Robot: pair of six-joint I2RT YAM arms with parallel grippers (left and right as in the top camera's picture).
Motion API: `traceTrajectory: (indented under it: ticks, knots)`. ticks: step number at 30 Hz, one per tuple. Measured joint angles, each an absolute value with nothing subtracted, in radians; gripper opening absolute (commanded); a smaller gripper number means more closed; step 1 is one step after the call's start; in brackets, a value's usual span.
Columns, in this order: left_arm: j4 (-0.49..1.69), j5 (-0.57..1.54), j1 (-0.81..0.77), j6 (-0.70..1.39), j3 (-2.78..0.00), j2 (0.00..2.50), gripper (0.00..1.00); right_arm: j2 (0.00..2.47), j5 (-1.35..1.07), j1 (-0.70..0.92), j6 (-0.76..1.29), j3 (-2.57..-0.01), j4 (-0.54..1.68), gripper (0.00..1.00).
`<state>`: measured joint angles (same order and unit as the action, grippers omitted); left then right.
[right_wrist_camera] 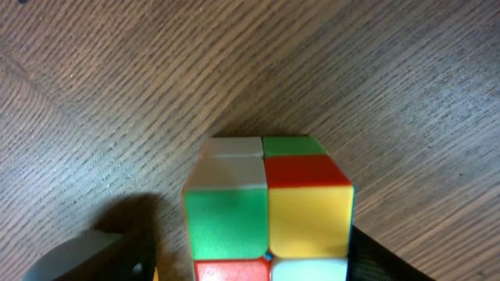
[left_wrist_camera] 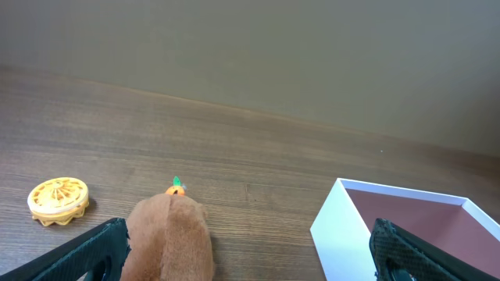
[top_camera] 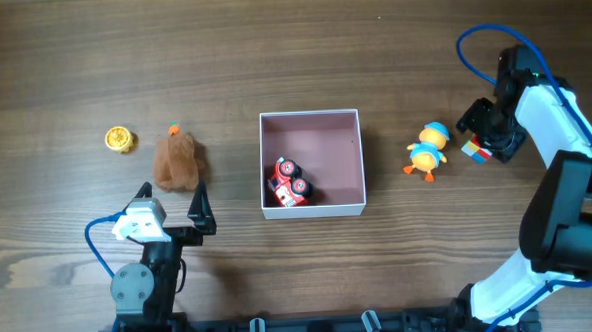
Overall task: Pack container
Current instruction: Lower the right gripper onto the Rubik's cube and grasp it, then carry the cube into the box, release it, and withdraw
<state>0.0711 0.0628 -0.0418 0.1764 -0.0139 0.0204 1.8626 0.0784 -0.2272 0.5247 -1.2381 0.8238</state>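
The container (top_camera: 327,150) sat at the middle of the overhead frame, a square white-walled box with a dusky pink floor. A red toy car (top_camera: 288,182) lay in its lower-left corner and the rest of the floor was bare. Being square, it offered no long axis to line up on. Just right of it stood a yellow-and-blue duck toy (top_camera: 427,148). Further right, a colour-tiled puzzle cube (right_wrist_camera: 266,207) rested on the wooden table (top_camera: 61,66) under the right gripper (top_camera: 483,140). That gripper's jaws stood either side of the cube, but whether they pinched it could not be told. From that gripper the container lay to the frame's left, beyond the duck, so the right arm was judged the nearer one for bringing the cube over. On the container's left lay a brown plush toy (top_camera: 179,159) and, further left, a yellow disc (top_camera: 120,140). The left gripper (top_camera: 173,201) hung spread wide just below the plush, holding nothing, with the container's near corner (left_wrist_camera: 340,234) at the lower right of its wrist view.
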Motion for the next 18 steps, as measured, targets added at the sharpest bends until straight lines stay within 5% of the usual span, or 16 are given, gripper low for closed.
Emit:
traceTrajectory:
  ticks: [4, 18]
  knots:
    - [0.071, 0.063, -0.042, 0.176, -0.014, 0.02, 1.0, 1.864, 0.079, -0.227, 0.528, -1.238, 0.821, 0.47]
    - [0.071, 0.063, -0.042, 0.176, -0.014, 0.02, 1.0, 1.865, 0.08, -0.227, 0.469, -1.299, 0.935, 0.41]
